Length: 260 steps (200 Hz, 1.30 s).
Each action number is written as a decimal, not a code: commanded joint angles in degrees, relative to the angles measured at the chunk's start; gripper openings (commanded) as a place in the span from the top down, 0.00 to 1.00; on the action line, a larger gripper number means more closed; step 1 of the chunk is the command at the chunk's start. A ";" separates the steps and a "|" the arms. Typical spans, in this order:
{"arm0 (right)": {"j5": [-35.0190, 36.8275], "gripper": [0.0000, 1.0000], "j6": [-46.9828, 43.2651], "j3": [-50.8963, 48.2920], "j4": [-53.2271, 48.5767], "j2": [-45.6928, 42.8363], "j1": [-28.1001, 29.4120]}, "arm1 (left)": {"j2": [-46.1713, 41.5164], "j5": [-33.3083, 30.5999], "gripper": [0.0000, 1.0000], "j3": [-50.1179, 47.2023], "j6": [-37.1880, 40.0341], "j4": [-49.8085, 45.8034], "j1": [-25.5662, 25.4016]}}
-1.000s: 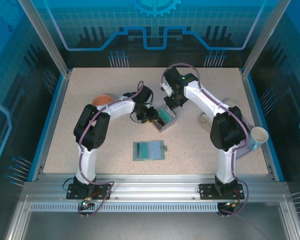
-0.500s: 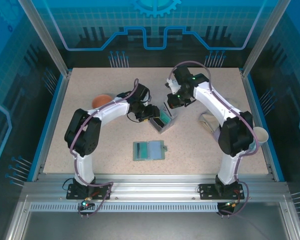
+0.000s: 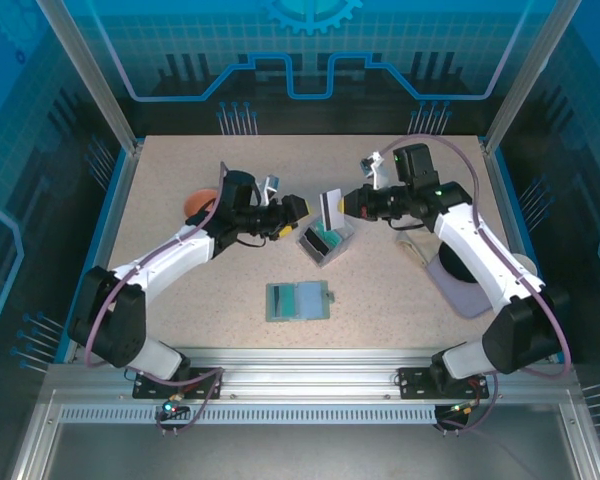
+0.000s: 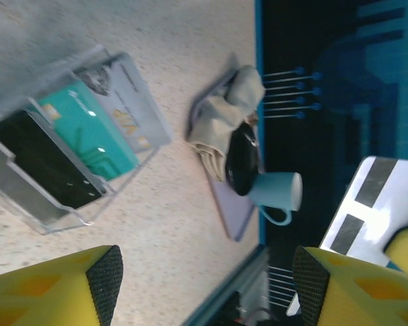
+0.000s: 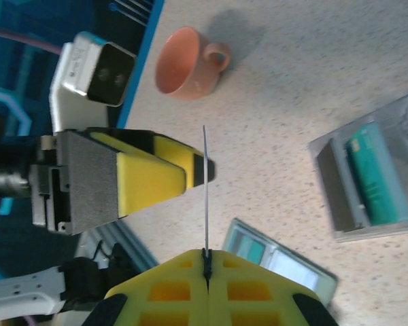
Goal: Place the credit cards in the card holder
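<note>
- Top external view: the sage-green card holder (image 3: 300, 300) lies open and flat on the table (image 3: 180, 290), nearest the arm bases.
- At its 12 o'clock sits a clear box (image 3: 342, 236) holding a teal card (image 4: 88, 129) and a dark card (image 4: 44, 159).
- Just past the box, the right pincer (image 3: 352, 203) is clamped tight on a whitish card (image 3: 330, 208), lifted off the table.
- At that card's 9 o'clock, the left pincer (image 3: 288, 215) has its fingers spread wide, gripping nothing.
- Farther out at 9 o'clock stands an orange cup (image 3: 201, 201).

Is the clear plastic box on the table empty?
No, the left wrist view shows a teal card and a dark card standing inside the clear plastic box.
</note>
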 commanded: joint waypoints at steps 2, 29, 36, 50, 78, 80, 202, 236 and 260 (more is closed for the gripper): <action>-7.74 1.00 6.61 -2.63 8.00 -1.98 0.05 | -1.06 7.45 0.31 -2.71 -6.93 10.99 0.02; -7.03 1.00 6.43 -3.12 6.94 -1.78 0.67 | -2.04 9.97 0.34 -3.07 -8.44 15.00 -0.06; -7.11 1.00 6.59 -3.22 7.02 -1.56 0.70 | -2.54 10.38 0.35 -3.12 -8.66 15.67 -0.07; -7.55 1.00 7.53 -3.47 7.99 -1.38 0.78 | -3.28 10.88 0.38 -3.48 -9.16 16.63 -0.07; -8.87 1.00 9.94 -4.26 11.69 -1.20 1.15 | -4.09 11.66 0.46 -3.86 -10.18 18.47 -0.07; -8.45 1.00 9.90 -4.19 11.40 -1.14 1.16 | -4.17 11.62 0.46 -3.93 -10.24 18.51 -0.07; -7.10 1.00 16.19 -8.77 18.20 -2.25 1.93 | -6.24 9.93 0.42 -6.04 -11.74 19.74 0.05; -8.59 1.00 17.36 -9.02 20.23 -1.64 2.32 | -5.78 10.18 0.48 -5.44 -11.69 18.97 -0.07; -9.38 1.00 17.90 -8.89 21.44 -1.53 2.63 | -5.13 10.15 0.47 -5.09 -11.27 17.71 -0.07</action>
